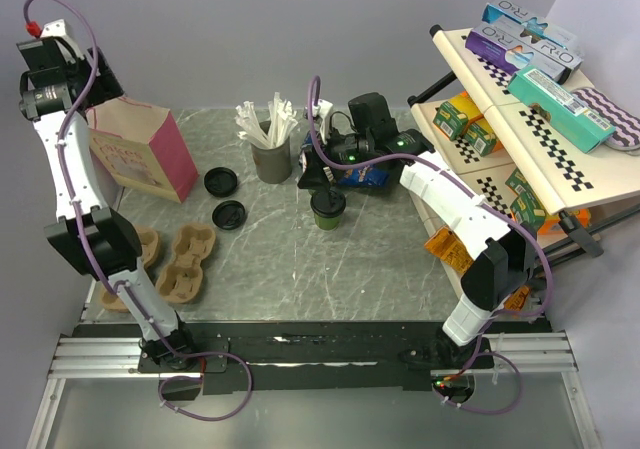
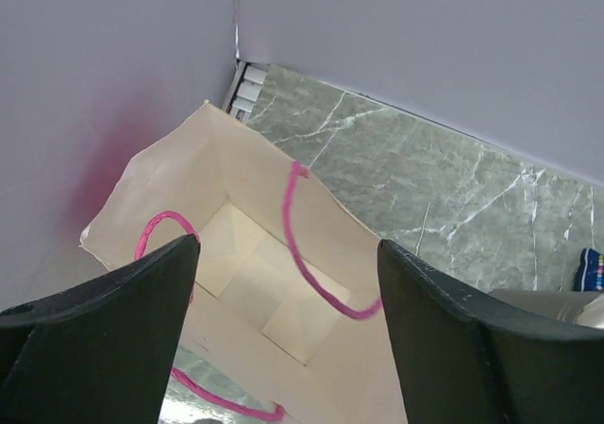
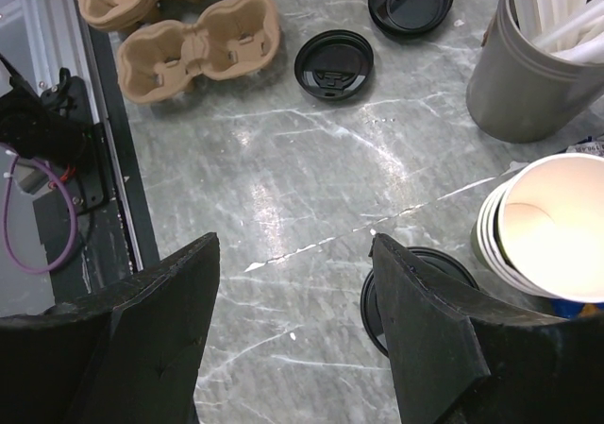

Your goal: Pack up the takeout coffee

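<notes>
The takeout coffee (image 1: 327, 207), a dark green cup with a black lid, stands upright mid-table. My right gripper (image 1: 318, 175) hovers just behind and above it. In the right wrist view that gripper (image 3: 294, 240) is open with only bare table between its jaws. The coffee's black lid (image 3: 370, 306) peeks out beside the right finger, outside the gap. My left gripper (image 2: 288, 245) is open and empty, held high over the open mouth of the paper bag (image 2: 255, 273). The pink-sided bag (image 1: 140, 147) stands at the far left of the table.
Two loose black lids (image 1: 220, 181) (image 1: 230, 214) lie left of centre. Brown cup carriers (image 1: 185, 264) sit at the near left. A grey holder of white stirrers (image 1: 270, 154) and a stack of cream cups (image 3: 547, 226) stand behind the coffee. A shelf of boxes (image 1: 530, 79) fills the right.
</notes>
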Controlling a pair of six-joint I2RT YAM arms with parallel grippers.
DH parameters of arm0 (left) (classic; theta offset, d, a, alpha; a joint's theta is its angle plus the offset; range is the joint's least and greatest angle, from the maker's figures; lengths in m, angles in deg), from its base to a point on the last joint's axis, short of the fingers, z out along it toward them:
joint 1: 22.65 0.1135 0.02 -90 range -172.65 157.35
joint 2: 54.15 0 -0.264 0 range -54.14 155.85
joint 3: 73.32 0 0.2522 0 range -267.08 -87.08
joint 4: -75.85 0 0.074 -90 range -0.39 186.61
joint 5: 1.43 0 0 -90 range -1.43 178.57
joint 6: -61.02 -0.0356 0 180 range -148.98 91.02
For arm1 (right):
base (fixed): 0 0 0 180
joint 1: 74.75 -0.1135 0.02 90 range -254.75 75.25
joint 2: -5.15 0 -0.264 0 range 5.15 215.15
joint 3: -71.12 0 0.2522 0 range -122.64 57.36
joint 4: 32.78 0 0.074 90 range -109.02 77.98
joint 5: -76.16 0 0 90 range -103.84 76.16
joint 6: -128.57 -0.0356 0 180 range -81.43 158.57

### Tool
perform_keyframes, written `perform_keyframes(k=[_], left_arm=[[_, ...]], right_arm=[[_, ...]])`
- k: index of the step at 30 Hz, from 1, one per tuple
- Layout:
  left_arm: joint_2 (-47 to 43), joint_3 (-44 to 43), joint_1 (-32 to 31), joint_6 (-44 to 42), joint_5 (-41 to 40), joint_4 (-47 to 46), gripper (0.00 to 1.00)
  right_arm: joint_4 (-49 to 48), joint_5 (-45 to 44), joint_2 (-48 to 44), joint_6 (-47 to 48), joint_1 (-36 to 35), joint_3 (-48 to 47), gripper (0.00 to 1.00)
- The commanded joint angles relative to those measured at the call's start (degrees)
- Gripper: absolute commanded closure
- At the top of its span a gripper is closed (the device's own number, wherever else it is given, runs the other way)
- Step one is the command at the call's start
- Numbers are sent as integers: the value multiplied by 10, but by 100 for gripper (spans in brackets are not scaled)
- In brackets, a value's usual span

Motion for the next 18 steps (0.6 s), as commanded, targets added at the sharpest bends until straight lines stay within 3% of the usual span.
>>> perform_keyframes(k=[1,7,10,13,14,18], left_arm=[[-4,-14,14,39,14,-13,17],[-32,15,25,-26,182,-37,11],[-81,40,25,-138,204,-60,8],[-113,61,25,-315,227,-28,7],[-120,70,25,-404,224,-15,7],[-145,94,25,-616,190,59,8]], right_arm=[[-2,-3,-14,3,5,-12,28],[-3,-3,-9,2,4,-11,27],[-3,-3,-8,2,5,-12,27],[-4,-3,-11,2,5,-7,27],[-6,-2,-12,2,4,-3,27],[-12,2,-14,-1,6,6,27]])
